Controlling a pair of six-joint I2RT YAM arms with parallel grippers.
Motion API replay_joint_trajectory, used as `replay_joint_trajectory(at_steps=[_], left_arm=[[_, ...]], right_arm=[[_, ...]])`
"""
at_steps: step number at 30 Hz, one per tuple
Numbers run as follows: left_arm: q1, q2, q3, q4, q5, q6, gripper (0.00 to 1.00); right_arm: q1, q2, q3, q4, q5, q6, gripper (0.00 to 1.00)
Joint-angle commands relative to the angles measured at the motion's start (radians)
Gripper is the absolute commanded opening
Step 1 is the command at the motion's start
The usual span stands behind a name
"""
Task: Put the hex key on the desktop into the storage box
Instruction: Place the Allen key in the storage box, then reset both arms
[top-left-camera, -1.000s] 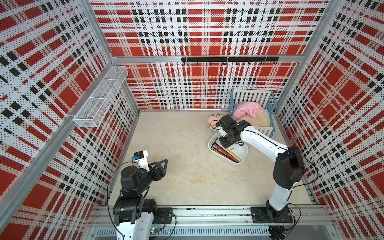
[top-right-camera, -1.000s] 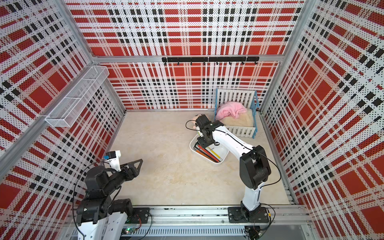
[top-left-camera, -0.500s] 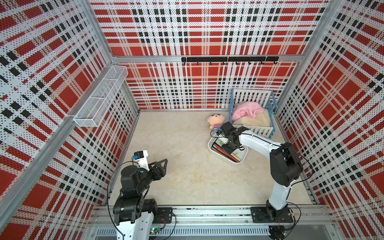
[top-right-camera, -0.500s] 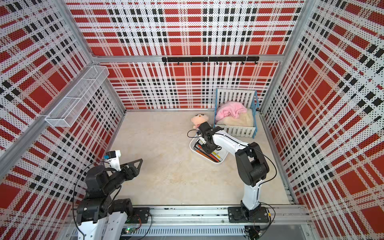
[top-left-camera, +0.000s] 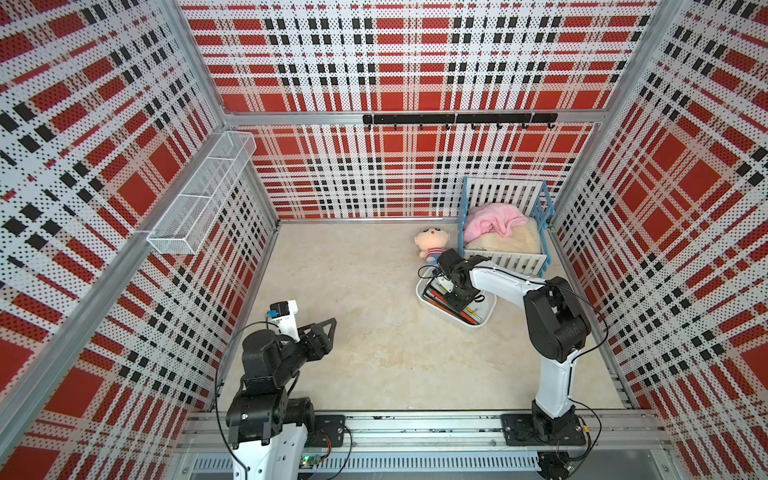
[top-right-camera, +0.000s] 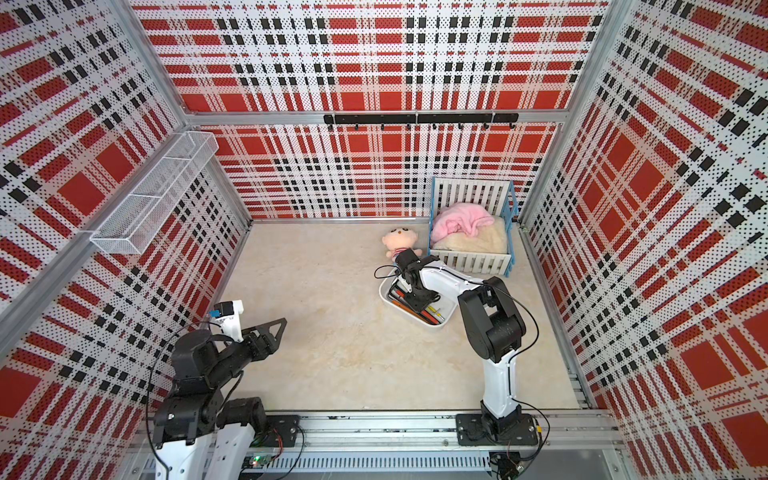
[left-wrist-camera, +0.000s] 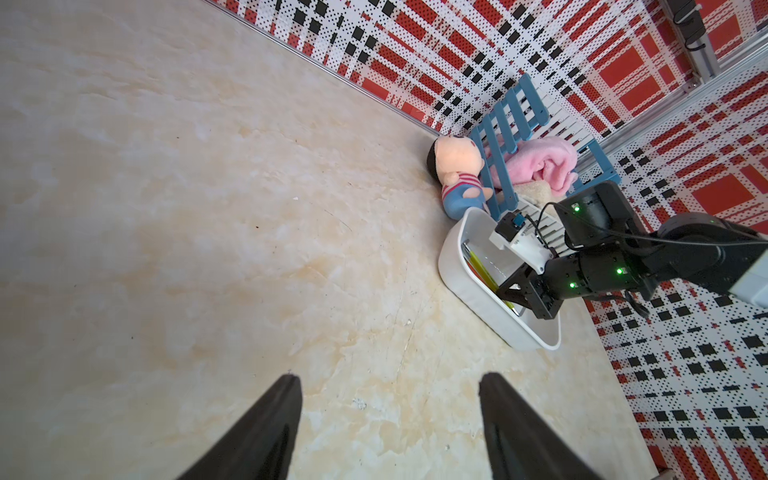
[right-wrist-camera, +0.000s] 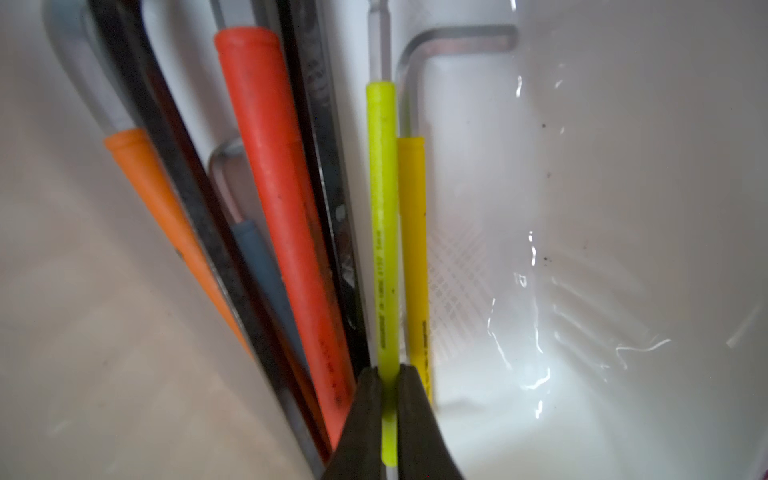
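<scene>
The white storage box sits on the cream desktop at the right, in front of the crib. My right gripper reaches down into it, shut on a hex key with a lime-yellow sleeve, whose length lies along the box floor. Beside it in the box lie several more hex keys: red-sleeved, orange and yellow. My left gripper hovers over the near left of the desktop, open and empty.
A plush doll lies just behind the box, against a blue-framed toy crib with a pink blanket. A white wire-mesh basket hangs on the left wall and a black hook rail on the back wall.
My right arm has drawn back and folded, and its gripper has dropped from above the box's far end down into the box. The left arm has stayed in place.
</scene>
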Motion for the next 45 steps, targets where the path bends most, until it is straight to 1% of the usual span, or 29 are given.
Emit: replay_joint_trajectory(at_steps=[1, 6, 9, 11, 17, 19, 28, 31, 34, 35, 36, 37, 39, 40, 41, 42, 44, 45], left_arm=[[-0.020, -0.005, -0.014, 0.023, 0.039, 0.019, 0.72], [-0.061, -0.009, -0.019, 0.028, 0.046, 0.019, 0.70], [-0.071, -0.004, -0.019, 0.028, 0.044, 0.019, 0.70], [-0.071, -0.001, -0.018, 0.028, 0.044, 0.019, 0.70], [-0.072, 0.002, -0.017, 0.026, 0.042, 0.019, 0.70], [-0.072, 0.003, -0.017, 0.026, 0.039, 0.019, 0.70], [-0.073, 0.021, -0.003, 0.027, 0.016, 0.006, 0.70], [-0.072, 0.059, 0.031, 0.036, 0.002, -0.013, 0.71], [-0.072, 0.118, 0.077, 0.077, -0.016, -0.048, 0.72], [-0.072, 0.145, 0.094, 0.098, -0.030, -0.067, 0.73], [-0.072, 0.168, 0.108, 0.118, -0.043, -0.084, 0.74], [-0.072, 0.203, 0.122, 0.146, -0.052, -0.101, 0.75], [-0.075, 0.280, 0.147, 0.203, -0.075, -0.140, 0.76], [-0.077, 0.314, 0.159, 0.224, -0.096, -0.156, 0.79], [-0.085, 0.352, 0.171, 0.252, -0.122, -0.172, 1.00], [-0.094, 0.382, 0.181, 0.280, -0.145, -0.182, 0.99], [-0.128, 0.438, 0.205, 0.332, -0.214, -0.189, 0.99], [-0.150, 0.469, 0.216, 0.356, -0.268, -0.190, 0.99]], right_arm=[[-0.007, 0.024, 0.021, -0.015, 0.012, 0.031, 0.00], [-0.006, 0.021, 0.008, -0.009, 0.010, 0.042, 0.00], [-0.006, 0.018, 0.002, -0.006, 0.008, 0.045, 0.03], [-0.006, 0.014, 0.002, -0.005, 0.008, 0.047, 0.08], [-0.005, -0.027, 0.007, 0.002, -0.002, 0.064, 0.29], [-0.006, -0.047, 0.013, 0.000, -0.007, 0.071, 0.33], [-0.015, -0.198, 0.087, -0.003, 0.011, 0.128, 0.39], [-0.042, -0.258, 0.122, 0.008, 0.001, 0.169, 0.40], [-0.099, -0.341, 0.132, 0.058, -0.027, 0.252, 0.45], [-0.132, -0.378, 0.126, 0.082, -0.043, 0.288, 0.58], [-0.165, -0.410, 0.115, 0.112, -0.064, 0.324, 0.86], [-0.203, -0.446, 0.099, 0.142, -0.087, 0.375, 1.00], [-0.283, -0.527, 0.035, 0.210, -0.124, 0.468, 1.00], [-0.311, -0.564, 0.002, 0.234, -0.120, 0.507, 1.00], [-0.336, -0.605, -0.038, 0.263, -0.104, 0.550, 1.00], [-0.352, -0.643, -0.076, 0.284, -0.080, 0.573, 1.00], [-0.356, -0.724, -0.149, 0.308, 0.028, 0.619, 1.00], [-0.356, -0.757, -0.183, 0.316, 0.088, 0.637, 1.00]])
